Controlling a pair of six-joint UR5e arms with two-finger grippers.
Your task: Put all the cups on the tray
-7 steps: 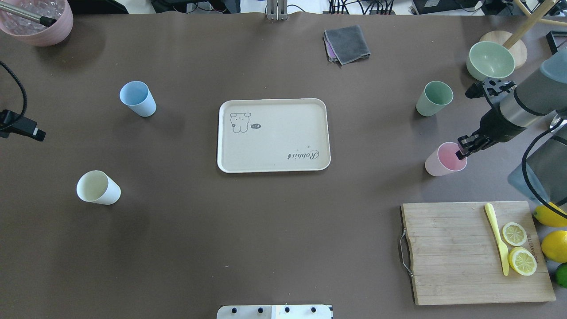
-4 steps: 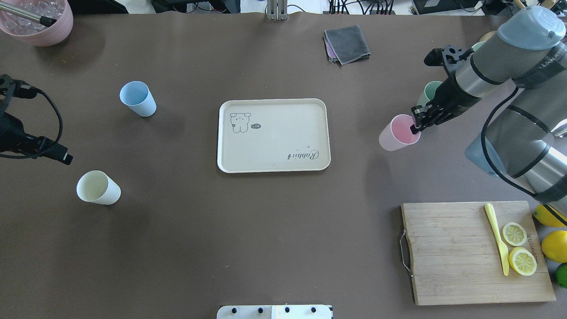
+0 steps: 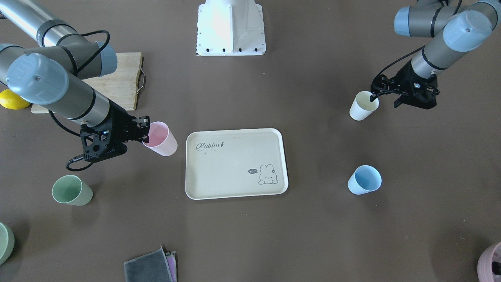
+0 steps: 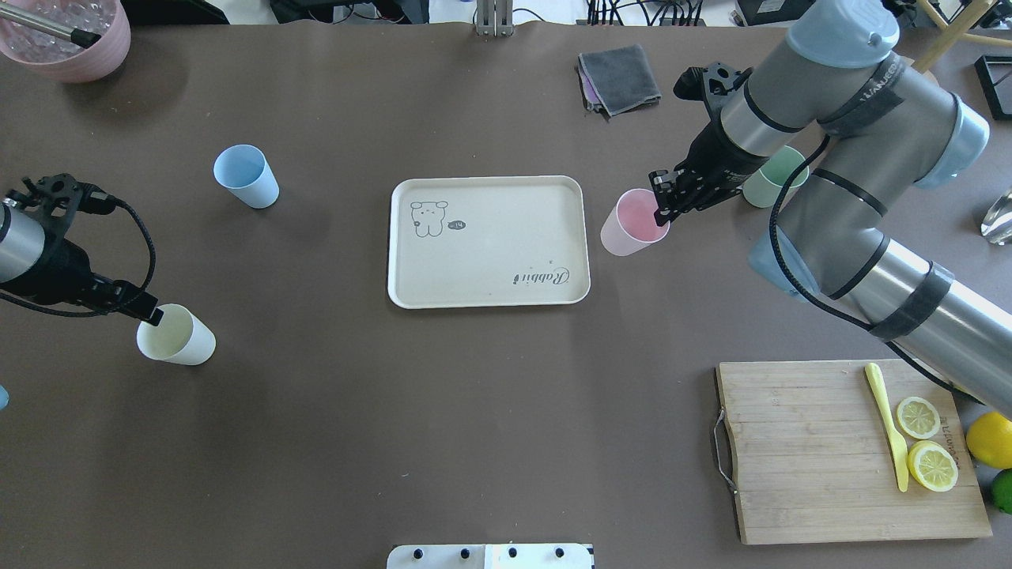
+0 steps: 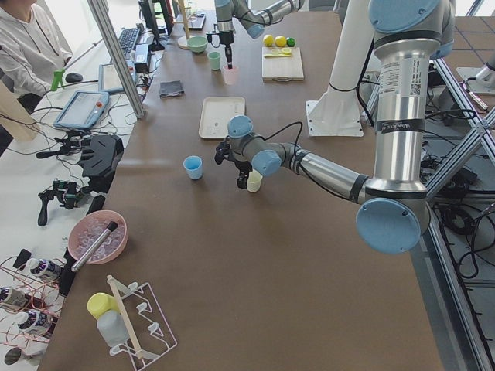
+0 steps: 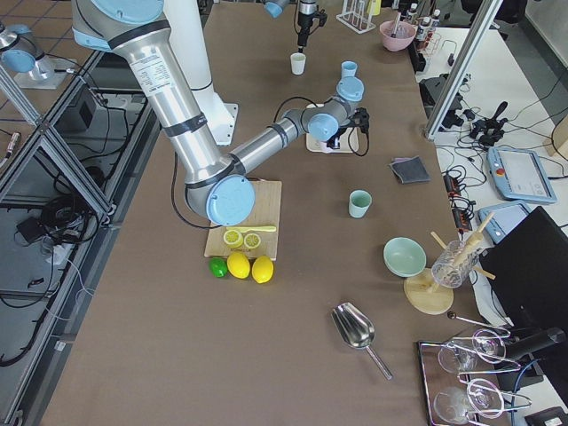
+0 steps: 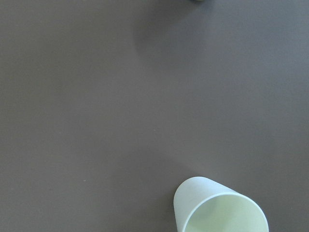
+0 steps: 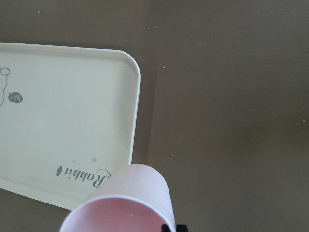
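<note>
My right gripper [image 4: 661, 212] is shut on the rim of the pale pink cup [image 4: 630, 224] and holds it tilted above the table, just right of the cream tray [image 4: 490, 257]. The front view shows this cup [image 3: 161, 140] beside the tray [image 3: 235, 168]. The right wrist view shows the cup [image 8: 126, 203] over the tray's corner [image 8: 63, 121]. My left gripper [image 4: 152, 316] is open at the rim of the cream-white cup [image 4: 178, 336], which stands on the table. The blue cup [image 4: 247, 175] stands far left. The sage green cup [image 4: 779, 178] is partly hidden behind my right arm.
A wooden cutting board [image 4: 806, 450] with lemon slices and a yellow knife lies front right, whole lemons [image 4: 988, 438] beside it. A grey cloth [image 4: 619, 77] lies at the back. A mauve container [image 4: 67, 35] stands back left. A pale green bowl [image 3: 4, 243] shows in the front view.
My right gripper has carried the pink cup leftward, from beside the green cup to the tray's right edge. My left arm has moved in to the cream-white cup's rim.
</note>
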